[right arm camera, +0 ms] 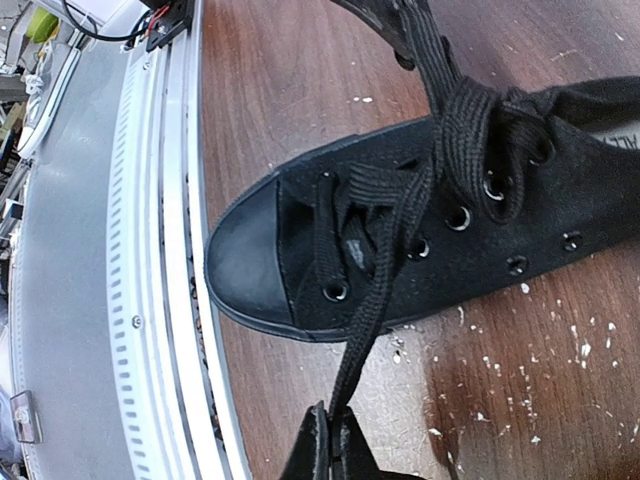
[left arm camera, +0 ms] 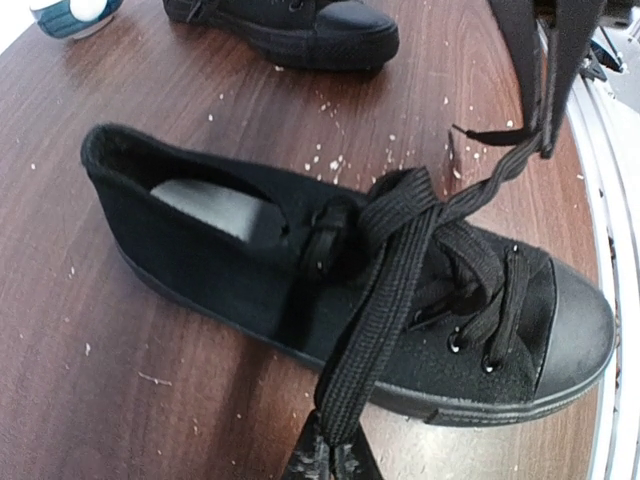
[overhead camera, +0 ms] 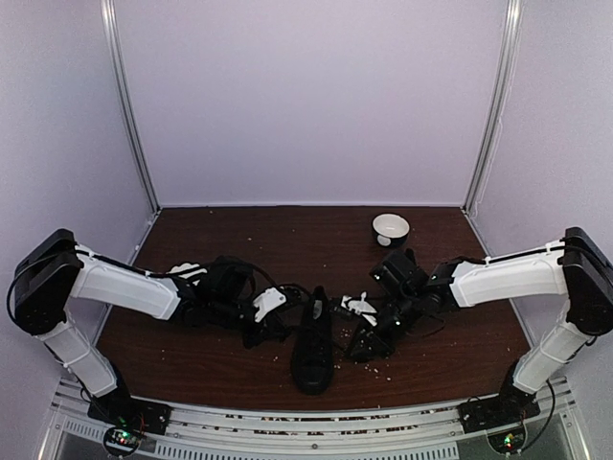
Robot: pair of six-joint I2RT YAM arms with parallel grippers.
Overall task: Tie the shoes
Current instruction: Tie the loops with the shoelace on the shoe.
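One black shoe (overhead camera: 312, 355) lies at the table's front centre, toe toward the near edge. Its laces cross in a twist over the tongue (left arm camera: 385, 205). My left gripper (left arm camera: 335, 462) is shut on one flat black lace (left arm camera: 385, 300), which runs taut from the twist down over the shoe's side (left arm camera: 200, 260). My right gripper (right arm camera: 336, 440) is shut on the other lace (right arm camera: 375, 320), stretched across the same shoe (right arm camera: 480, 250) near the toe cap. In the top view the left gripper (overhead camera: 284, 324) and the right gripper (overhead camera: 356, 337) flank the shoe. The second shoe (left arm camera: 300, 25) lies beyond.
A white bowl (overhead camera: 391, 228) stands at the back right, and its edge shows in the left wrist view (left arm camera: 75, 15). Pale crumbs are scattered over the brown table (overhead camera: 460, 335). The metal rail (right arm camera: 160, 300) of the table's near edge runs just past the toe.
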